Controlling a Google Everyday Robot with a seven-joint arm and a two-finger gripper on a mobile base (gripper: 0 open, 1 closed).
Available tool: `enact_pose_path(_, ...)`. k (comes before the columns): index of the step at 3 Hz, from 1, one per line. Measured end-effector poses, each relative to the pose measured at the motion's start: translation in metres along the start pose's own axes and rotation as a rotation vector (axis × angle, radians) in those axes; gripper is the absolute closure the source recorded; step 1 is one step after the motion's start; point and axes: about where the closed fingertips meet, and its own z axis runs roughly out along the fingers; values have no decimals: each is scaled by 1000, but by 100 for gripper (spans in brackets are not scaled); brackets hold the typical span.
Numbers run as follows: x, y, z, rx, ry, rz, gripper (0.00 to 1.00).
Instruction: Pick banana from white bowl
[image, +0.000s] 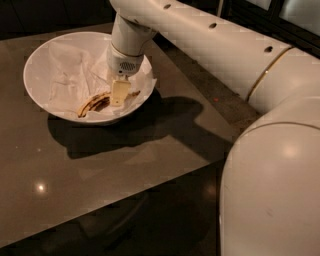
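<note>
The white bowl (35, 67) stands at the far left of the dark table, lined with crumpled white paper. The banana (95, 103), dull yellow with dark streaks, lies on the paper near the bowl's front rim. My gripper (118, 95) reaches down into the bowl from the right, its pale fingers over the banana's right end and touching or nearly touching it. The fingers hide that part of the banana.
The brown table (100, 165) is glossy, its right edge running diagonally from the bowl toward the lower right. My white arm (210, 45) crosses the top of the view, and my body (272, 185) fills the right side.
</note>
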Motion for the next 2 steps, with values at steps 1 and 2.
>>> enact_pose_path(1,1,5,8,-23,-14,10,43)
enact_pose_path(2,4,7,15,-40,-27,22,62)
